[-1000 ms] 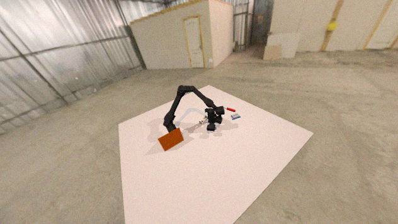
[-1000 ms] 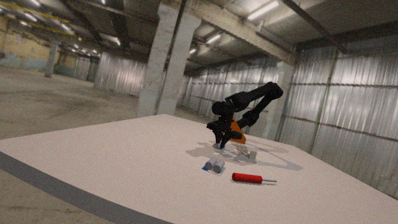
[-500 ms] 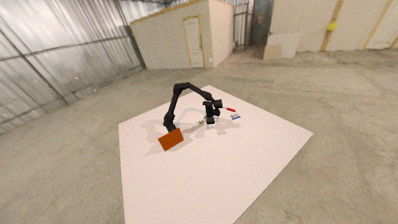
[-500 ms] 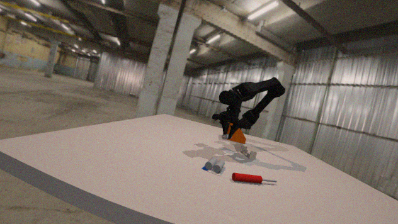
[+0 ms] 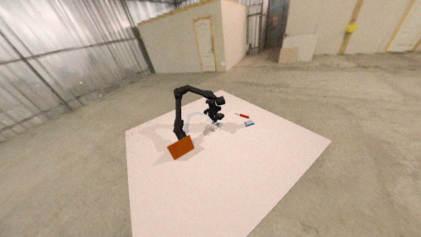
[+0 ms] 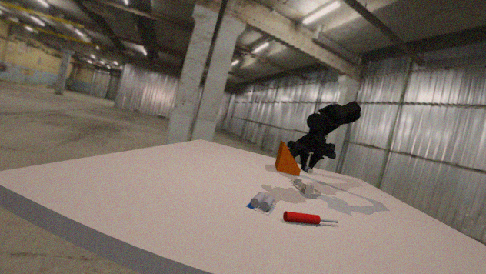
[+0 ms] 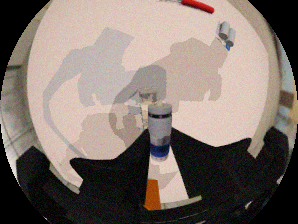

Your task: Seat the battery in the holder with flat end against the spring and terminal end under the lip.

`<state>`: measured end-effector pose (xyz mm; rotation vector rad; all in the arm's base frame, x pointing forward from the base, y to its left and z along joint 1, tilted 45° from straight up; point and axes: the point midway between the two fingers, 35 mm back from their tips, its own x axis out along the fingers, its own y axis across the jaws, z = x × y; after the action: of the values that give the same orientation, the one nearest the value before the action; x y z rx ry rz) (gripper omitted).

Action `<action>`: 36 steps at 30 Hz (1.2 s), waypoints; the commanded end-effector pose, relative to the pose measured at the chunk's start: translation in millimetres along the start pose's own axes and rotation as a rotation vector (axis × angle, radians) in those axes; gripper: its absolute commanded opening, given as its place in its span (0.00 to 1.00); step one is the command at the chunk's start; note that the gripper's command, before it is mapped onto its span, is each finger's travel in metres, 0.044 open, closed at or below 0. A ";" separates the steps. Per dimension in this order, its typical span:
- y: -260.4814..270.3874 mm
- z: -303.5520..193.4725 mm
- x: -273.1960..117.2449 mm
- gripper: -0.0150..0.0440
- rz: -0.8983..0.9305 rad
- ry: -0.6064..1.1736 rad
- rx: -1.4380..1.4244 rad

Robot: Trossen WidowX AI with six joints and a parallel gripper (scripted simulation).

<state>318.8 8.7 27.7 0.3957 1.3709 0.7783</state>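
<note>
My gripper is shut on the battery and holds it above the table. The battery is a grey cylinder with a blue band at the end nearer the wrist and a black ring near its far end. It runs lengthwise between the fingers in the wrist view. The small pale holder lies on the table just beyond and below the battery. In the wrist view the battery covers part of it. Its spring and lip are too small to tell apart.
A pack of two grey cylinders with a blue edge lies off to one side. A red-handled screwdriver lies near it. An orange panel stands by the arm's base.
</note>
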 end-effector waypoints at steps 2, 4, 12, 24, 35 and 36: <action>7.0 -0.1 -1.8 0.38 0.001 -0.004 -0.061; 6.6 0.3 -0.4 0.38 -0.001 -0.012 -0.060; 3.0 4.4 15.9 0.38 -0.013 -0.103 -0.051; 5.1 7.0 34.7 0.38 -0.018 -0.230 -0.042; 6.2 6.8 41.0 0.38 -0.020 -0.283 -0.036; 5.8 6.8 41.6 0.38 -0.021 -0.288 -0.036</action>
<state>324.0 42.1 3.0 0.4390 1.1013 0.7020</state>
